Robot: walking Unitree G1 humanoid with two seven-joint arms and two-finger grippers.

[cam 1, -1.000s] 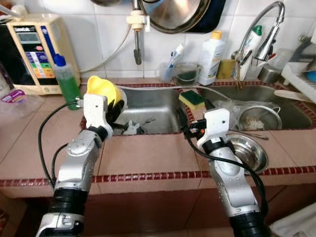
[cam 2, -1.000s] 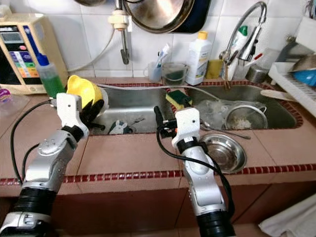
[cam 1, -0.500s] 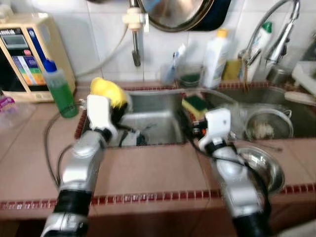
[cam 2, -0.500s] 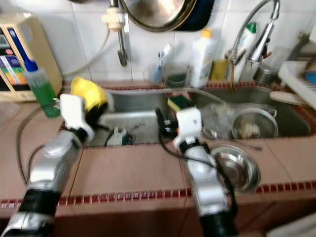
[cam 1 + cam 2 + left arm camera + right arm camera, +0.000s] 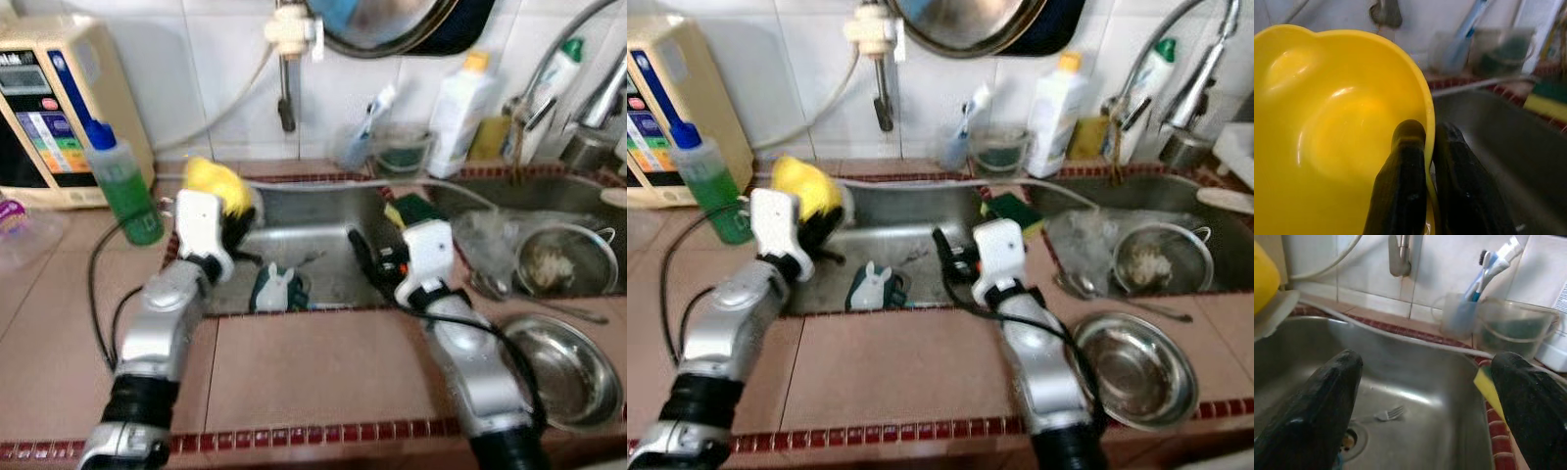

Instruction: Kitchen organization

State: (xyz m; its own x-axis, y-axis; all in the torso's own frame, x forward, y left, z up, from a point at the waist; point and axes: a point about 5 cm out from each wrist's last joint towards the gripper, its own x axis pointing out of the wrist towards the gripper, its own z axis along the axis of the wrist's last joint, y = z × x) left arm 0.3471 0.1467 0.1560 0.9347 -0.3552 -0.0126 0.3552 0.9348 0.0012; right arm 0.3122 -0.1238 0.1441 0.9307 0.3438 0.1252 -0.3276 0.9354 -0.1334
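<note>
You have one yellow bowl [image 5: 1327, 147], its rim clamped in your left pincer [image 5: 1422, 142] at the sink's [image 5: 323, 220] far-left corner. Your right pincer [image 5: 1425, 396] is spread wide, empty, above the basin; one fork [image 5: 1388, 413] lies below it.

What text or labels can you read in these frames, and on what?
None legible.
Beige wall-side appliance: coloured button panel and a top line of print, too blurred to read.
White plastic bottle with yellow cap: label too blurred.
Green squeeze bottle with blue nozzle: no print visible.
</note>
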